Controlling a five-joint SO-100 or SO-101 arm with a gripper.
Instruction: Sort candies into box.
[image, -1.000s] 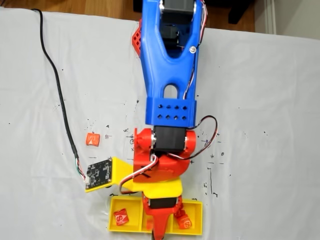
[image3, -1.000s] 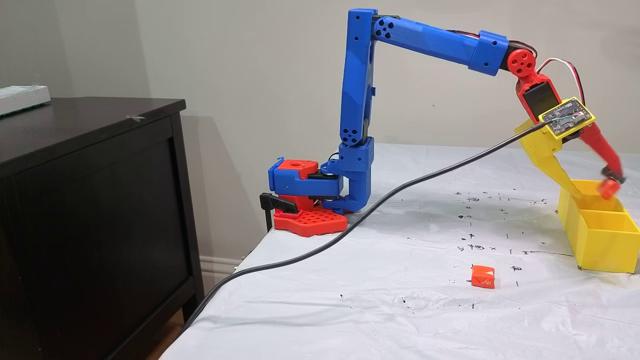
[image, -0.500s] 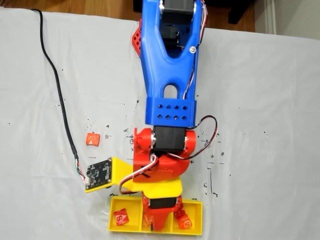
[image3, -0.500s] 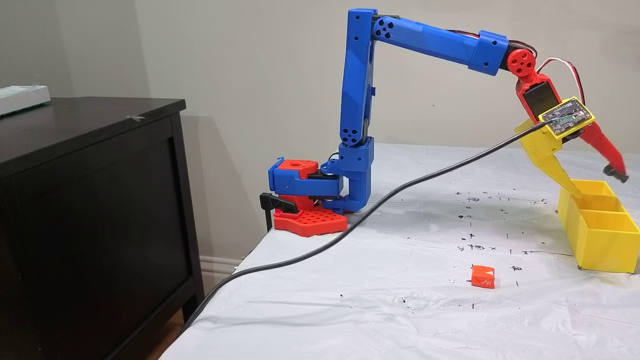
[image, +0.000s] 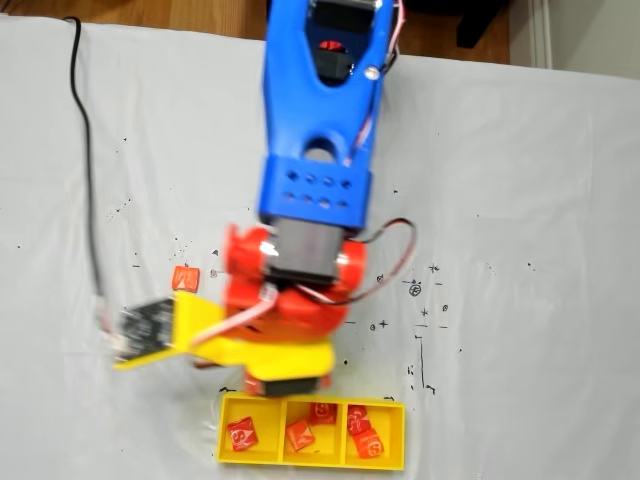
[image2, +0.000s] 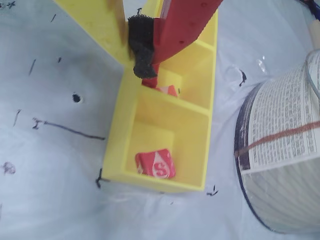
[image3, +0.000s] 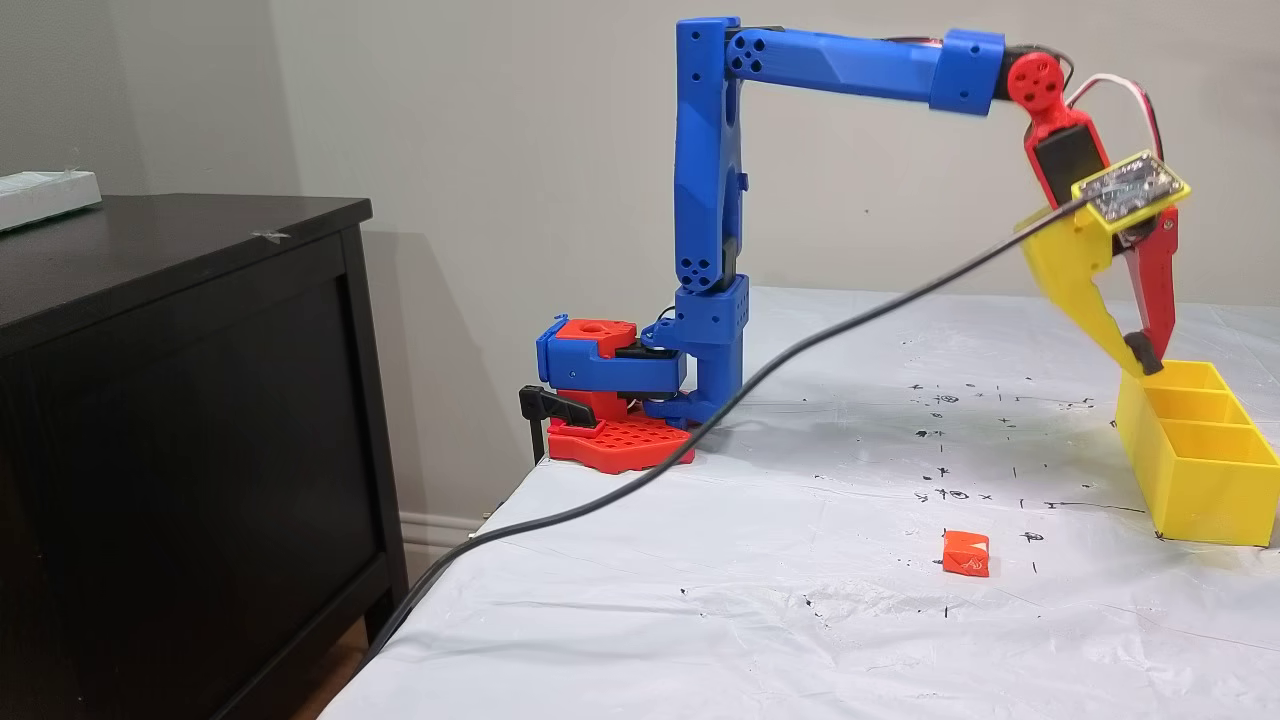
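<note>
Fingers (image3: 1143, 352) nearly together, empty, above yellow box (image3: 1200, 470); middle-compartment candy (image2: 165, 90) half hidden behind them.

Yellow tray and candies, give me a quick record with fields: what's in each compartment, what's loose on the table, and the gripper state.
tray: three compartments in a row, at the bottom of the overhead fixed view
left compartment: one candy
middle compartment: two candies
right compartment: two candies
loose on table: one orange candy
gripper: shut, empty, above the tray's near end
</note>
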